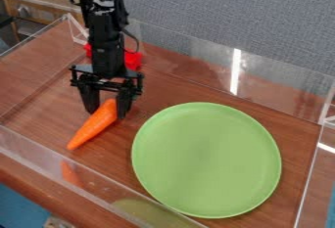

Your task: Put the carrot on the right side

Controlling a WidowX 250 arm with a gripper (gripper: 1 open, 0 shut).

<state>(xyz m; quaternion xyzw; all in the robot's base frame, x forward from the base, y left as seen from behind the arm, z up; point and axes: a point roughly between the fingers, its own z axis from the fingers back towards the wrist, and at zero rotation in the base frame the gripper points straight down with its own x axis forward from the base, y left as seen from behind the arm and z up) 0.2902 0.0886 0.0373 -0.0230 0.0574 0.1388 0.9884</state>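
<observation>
My worry is that the small orange tapered toy carrot (92, 129), lying slantwise on the brown wooden table (197, 75) just left of the round green plate (207, 159), could roll or squirt out sideways if my fingers meet only its thick upper end. My black two-fingered gripper (106, 103) points straight down over that end, fingers partly spread astride it. I cannot tell whether they are pinching it.

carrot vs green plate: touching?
Apart. The camera view shows bare wood between the carrot and the green plate's left rim; the gripper is down over the carrot's thick end.
</observation>
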